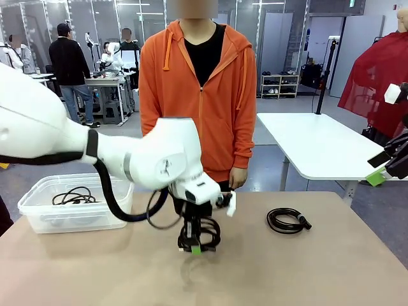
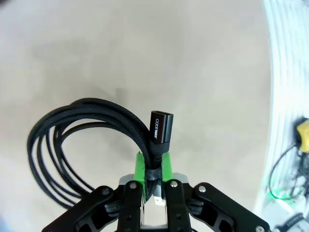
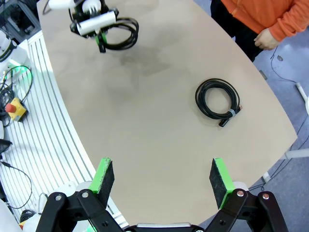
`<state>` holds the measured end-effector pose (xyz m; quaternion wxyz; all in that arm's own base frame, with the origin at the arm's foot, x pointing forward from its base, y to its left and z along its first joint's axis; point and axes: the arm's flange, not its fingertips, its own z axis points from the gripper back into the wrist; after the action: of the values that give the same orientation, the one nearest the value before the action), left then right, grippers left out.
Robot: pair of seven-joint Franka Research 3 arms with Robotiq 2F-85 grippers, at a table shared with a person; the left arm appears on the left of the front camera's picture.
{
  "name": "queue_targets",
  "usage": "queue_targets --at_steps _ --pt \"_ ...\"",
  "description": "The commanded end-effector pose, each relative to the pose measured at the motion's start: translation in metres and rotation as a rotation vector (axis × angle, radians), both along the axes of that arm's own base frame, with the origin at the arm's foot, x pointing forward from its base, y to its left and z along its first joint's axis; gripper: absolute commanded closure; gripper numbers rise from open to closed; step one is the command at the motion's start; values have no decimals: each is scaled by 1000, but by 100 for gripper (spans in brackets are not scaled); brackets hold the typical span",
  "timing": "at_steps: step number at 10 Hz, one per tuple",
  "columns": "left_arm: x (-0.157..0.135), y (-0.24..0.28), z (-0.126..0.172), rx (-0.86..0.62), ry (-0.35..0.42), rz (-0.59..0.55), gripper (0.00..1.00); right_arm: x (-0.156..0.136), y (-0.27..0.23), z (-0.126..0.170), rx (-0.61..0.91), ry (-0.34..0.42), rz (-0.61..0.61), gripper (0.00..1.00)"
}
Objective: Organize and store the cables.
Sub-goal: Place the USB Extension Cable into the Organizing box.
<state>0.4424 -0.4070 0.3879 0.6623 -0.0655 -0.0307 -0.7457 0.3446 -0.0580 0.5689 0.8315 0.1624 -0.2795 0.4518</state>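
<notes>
— Left side, what have you got?
— My left gripper point(image 2: 153, 165) is clamped tight on a braided black cable coil point(image 2: 72, 130). Its loops hang off to one side of my fingers, and its flat connector point(image 2: 161, 128) sticks out just past my green pads point(image 2: 139, 166), with the table point(image 2: 145, 48) beyond.
— And the right?
— My right gripper point(image 3: 161, 176) is spread wide and holds nothing. Another coiled cable point(image 3: 217, 99) lies on the table ahead of those jaws, well apart from them. Well off to the left of my left jaws, a clear bin point(image 1: 38, 213) holds one more cable point(image 1: 73, 196).
</notes>
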Motion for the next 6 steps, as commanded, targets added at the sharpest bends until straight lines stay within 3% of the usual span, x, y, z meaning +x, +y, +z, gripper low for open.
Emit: queue_targets --at_steps 1,6 --pt "7 15 38 1 -15 -24 100 0 1 2 4 -3 -6 0" --pt "27 52 85 -7 -12 -104 100 0 1 2 4 -3 -6 0"
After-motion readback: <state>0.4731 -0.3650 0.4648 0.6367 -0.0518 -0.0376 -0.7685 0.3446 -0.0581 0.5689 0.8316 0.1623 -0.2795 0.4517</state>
